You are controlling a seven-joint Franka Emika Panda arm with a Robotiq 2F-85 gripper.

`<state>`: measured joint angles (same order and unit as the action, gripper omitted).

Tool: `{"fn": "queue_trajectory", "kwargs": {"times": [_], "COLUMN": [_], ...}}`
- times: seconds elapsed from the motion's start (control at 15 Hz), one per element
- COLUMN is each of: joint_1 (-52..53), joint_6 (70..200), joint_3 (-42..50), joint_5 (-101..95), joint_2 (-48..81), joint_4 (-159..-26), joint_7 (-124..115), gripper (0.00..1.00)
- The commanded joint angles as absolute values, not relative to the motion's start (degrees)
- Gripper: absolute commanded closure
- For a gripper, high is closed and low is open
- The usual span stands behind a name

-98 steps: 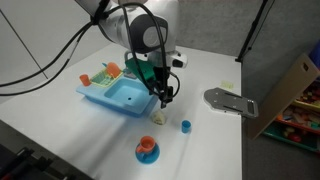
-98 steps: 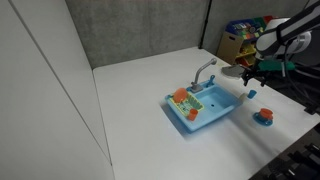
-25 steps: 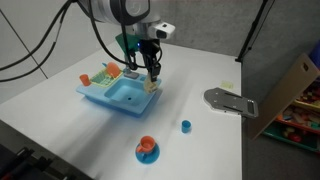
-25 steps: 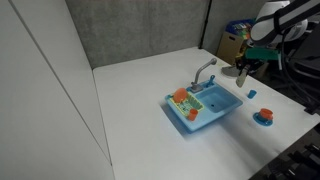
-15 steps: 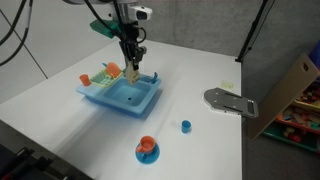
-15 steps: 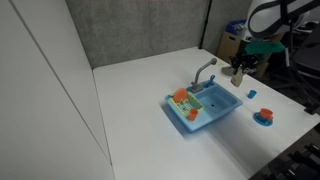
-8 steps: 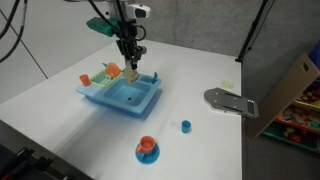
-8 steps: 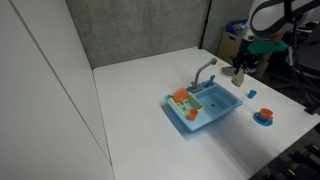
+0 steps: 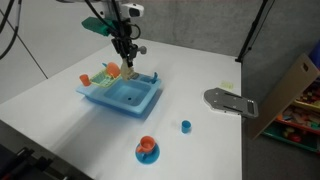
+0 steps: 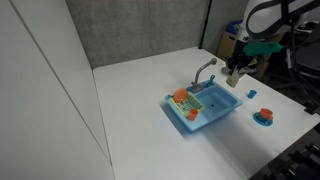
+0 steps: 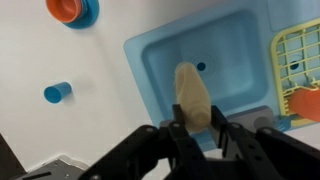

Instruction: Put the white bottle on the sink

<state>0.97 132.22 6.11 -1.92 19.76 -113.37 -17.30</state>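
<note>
The white bottle (image 11: 191, 92) is a small cream-coloured piece, and my gripper (image 11: 198, 117) is shut on its upper end. In the wrist view it hangs over the basin of the light-blue sink (image 11: 160, 55), near the basin's edge. In both exterior views the gripper (image 9: 127, 62) (image 10: 235, 72) points straight down above the sink (image 9: 112, 97) (image 10: 212, 112), close to the grey faucet (image 10: 203, 71). The bottle stays clear of the basin floor.
A dish rack (image 11: 297, 55) with colourful dishes (image 9: 104, 72) fills one side of the sink. On the white table beside it stand a small blue cup (image 9: 185, 126) (image 11: 57, 93) and an orange cup on a blue saucer (image 9: 147, 149) (image 11: 70, 10). A grey flat object (image 9: 230, 101) lies further off.
Over the last second the gripper, still holding the bottle, has shifted slightly across the sink toward the rack side. Before that it lifted the bottle from the table beside the sink.
</note>
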Motion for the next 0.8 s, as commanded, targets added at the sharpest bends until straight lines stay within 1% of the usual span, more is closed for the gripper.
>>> {"fn": "queue_trajectory", "kwargs": {"times": [0.0, 0.73], "joint_1": [2.30, 5.24], "joint_6": [134.57, 139.91], "joint_3": [4.62, 0.75], "joint_5": [-3.08, -1.92], "joint_2": [18.34, 18.62], "joint_4": [-114.87, -118.50], "joint_7": [-17.02, -15.94], "gripper": [0.92, 0.92]}}
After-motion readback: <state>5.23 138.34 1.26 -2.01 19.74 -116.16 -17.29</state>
